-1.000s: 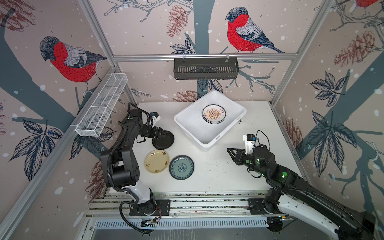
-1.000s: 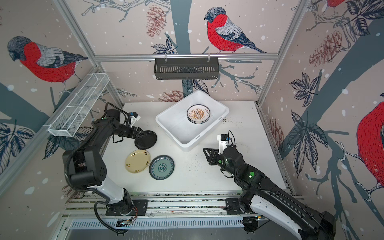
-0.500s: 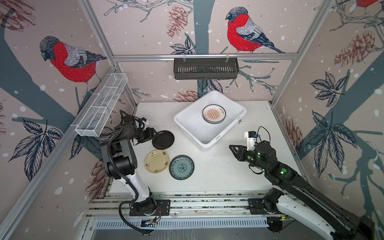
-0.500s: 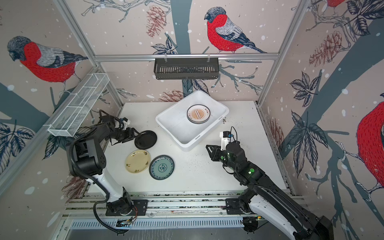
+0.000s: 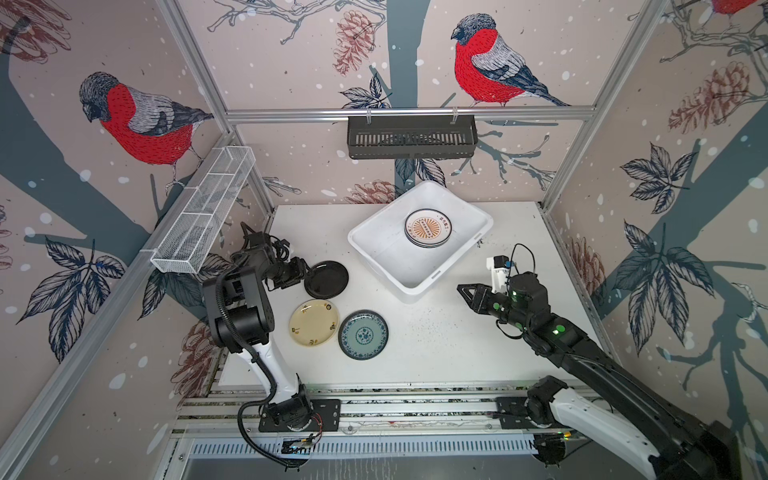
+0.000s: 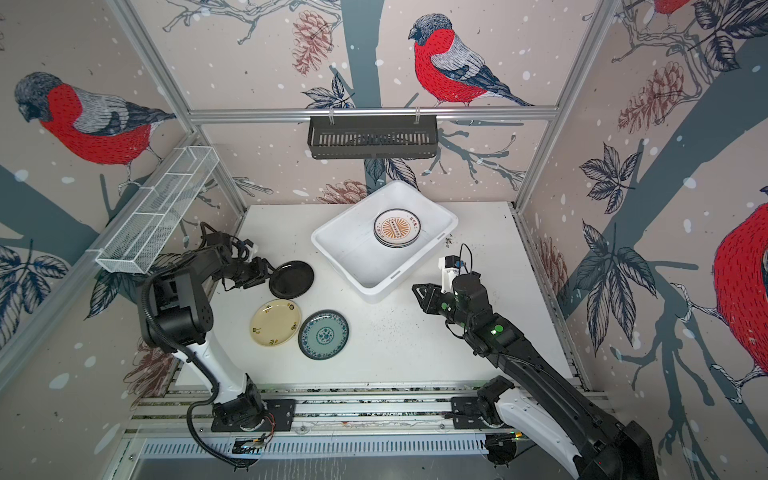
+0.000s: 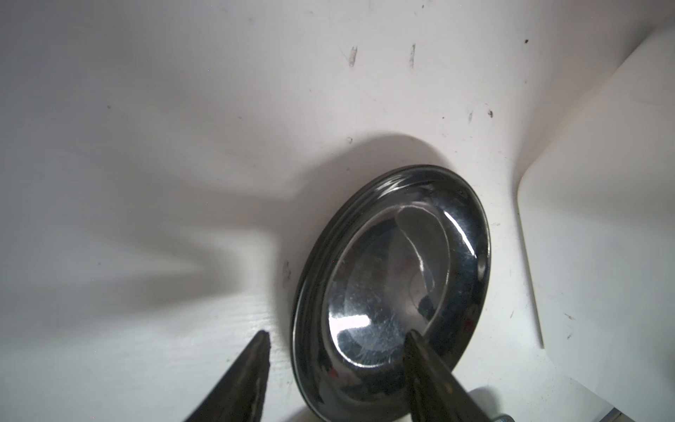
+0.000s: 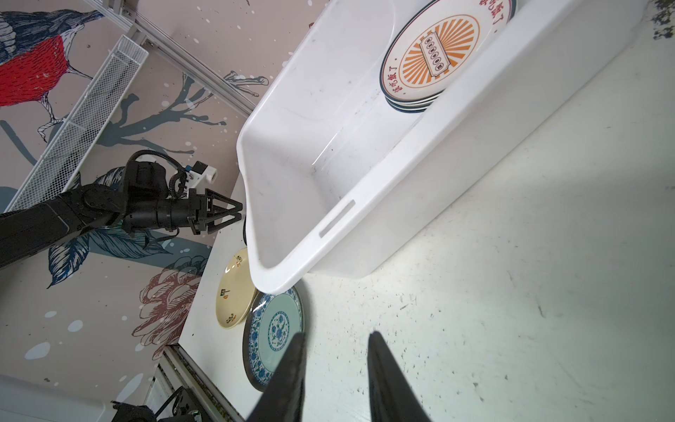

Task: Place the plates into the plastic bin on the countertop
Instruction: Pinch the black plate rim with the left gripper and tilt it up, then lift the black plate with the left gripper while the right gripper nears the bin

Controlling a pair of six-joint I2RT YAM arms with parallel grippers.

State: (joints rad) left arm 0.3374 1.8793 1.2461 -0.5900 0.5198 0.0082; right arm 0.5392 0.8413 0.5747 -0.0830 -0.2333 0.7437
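Beside the white plastic bin [image 7: 602,219], left gripper [image 7: 338,333] is straddling the round black plate [image 7: 394,277], jaws apart; right gripper [image 8: 336,334] is hovering, jaws apart.

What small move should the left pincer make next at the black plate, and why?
Probably close the left pincer on the rim of the black plate. In the left wrist view its jaws stand open astride that rim, one above the plate, one above the countertop.

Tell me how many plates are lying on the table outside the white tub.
3: a black plate farthest back, a cream plate in front of it, and a teal plate beside the cream one. The stack inside the tub is extra; its count is hidden.
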